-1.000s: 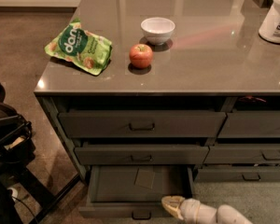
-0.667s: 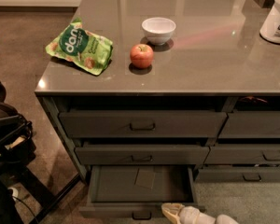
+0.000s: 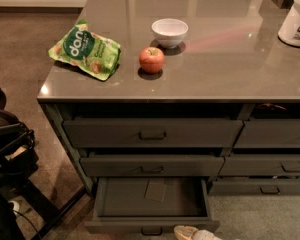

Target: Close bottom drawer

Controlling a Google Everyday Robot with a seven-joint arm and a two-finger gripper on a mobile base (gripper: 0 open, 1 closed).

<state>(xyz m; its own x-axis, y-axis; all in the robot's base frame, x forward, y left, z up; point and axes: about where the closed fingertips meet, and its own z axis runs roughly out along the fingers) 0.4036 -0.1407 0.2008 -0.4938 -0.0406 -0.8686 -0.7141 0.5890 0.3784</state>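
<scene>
Bottom drawer of the left stack sits pulled out, with a flat grey square on its floor. The tool is at the near edge, just beside the drawer front's right end. Can't tell if it's open or closed.

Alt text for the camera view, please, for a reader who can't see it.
The dark grey bottom drawer is open, a flat grey square on its floor; the robot's pale tool is at the frame's lower edge, just in front of the drawer's front panel. On the countertop lie a green snack bag, a red apple and a white bowl.
</scene>
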